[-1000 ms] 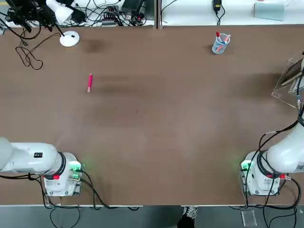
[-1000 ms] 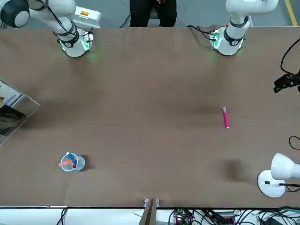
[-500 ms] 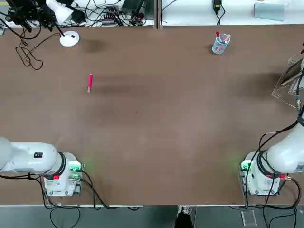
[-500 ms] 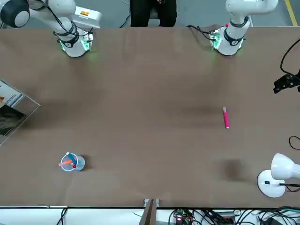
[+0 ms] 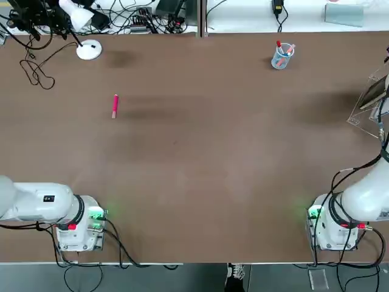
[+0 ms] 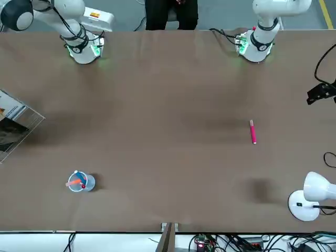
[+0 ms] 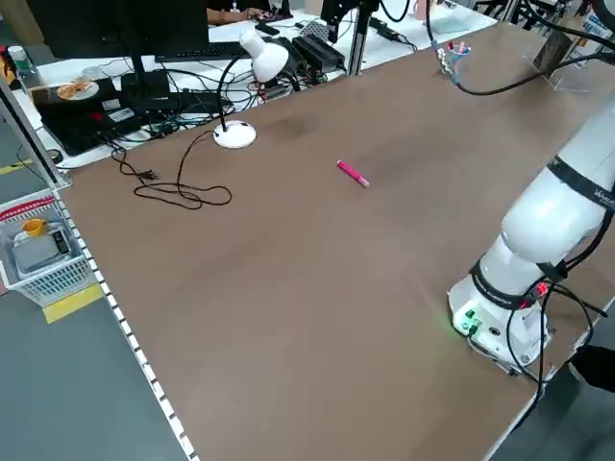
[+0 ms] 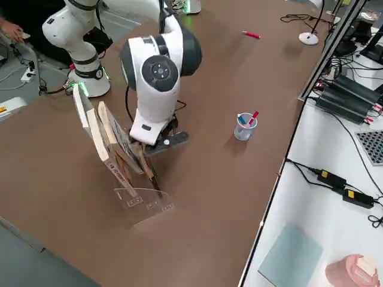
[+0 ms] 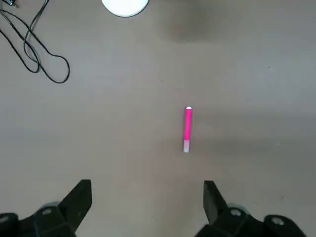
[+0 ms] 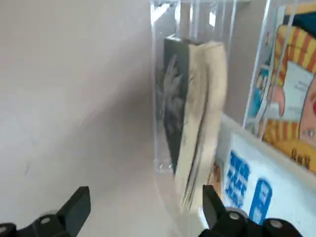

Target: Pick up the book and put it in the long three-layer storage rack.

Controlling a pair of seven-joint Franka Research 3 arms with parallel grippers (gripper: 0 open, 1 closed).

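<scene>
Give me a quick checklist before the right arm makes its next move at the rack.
1. Right gripper open: ok, fingers wide apart.
2. Right gripper free of the book: ok, nothing between its fingers.
3. Book in the clear rack: ok, it stands in a compartment.
4. Book fully seated: cannot tell.
5. Pen cup upright: ok.
6. Left gripper empty: ok, open above the table near the pink marker.

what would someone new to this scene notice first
Probably the clear rack at the robot's right, with books standing in it and the right gripper open close by. Next, the bright pink marker, alone on the bare brown table, toward the robot's left.
</scene>
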